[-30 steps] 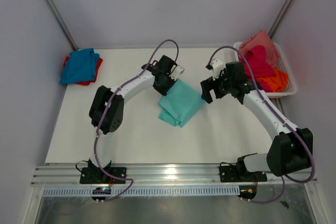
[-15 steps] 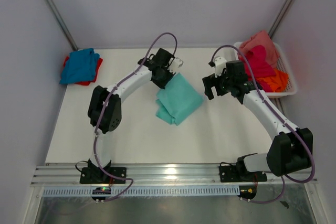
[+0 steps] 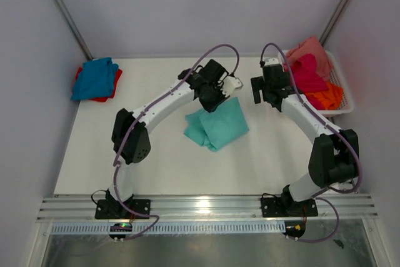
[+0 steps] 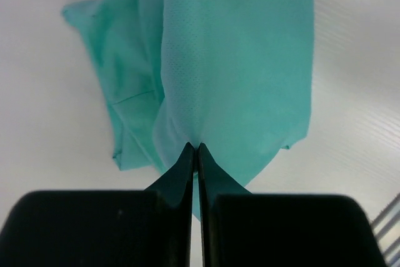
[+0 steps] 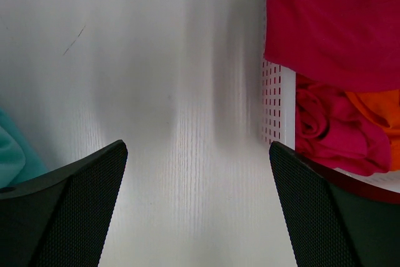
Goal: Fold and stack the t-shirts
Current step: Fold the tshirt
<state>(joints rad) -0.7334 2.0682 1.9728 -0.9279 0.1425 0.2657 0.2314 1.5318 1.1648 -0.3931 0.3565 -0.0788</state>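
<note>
I have the left gripper pinched tight on an edge of the mint-teal t-shirt, its two fingertips pressed together with the cloth caught between them. In the left wrist view the shirt hangs away from the grip in a folded band, and a looser, rumpled part lies beside it on the white table, near the middle. The right gripper stands wide with nothing in it, above bare table between the mint-teal cloth and the white mesh basket. In that basket I see a magenta tee, an orange tee and a salmon pink tee. At the far left corner a blue tee lies on a red tee.
</note>
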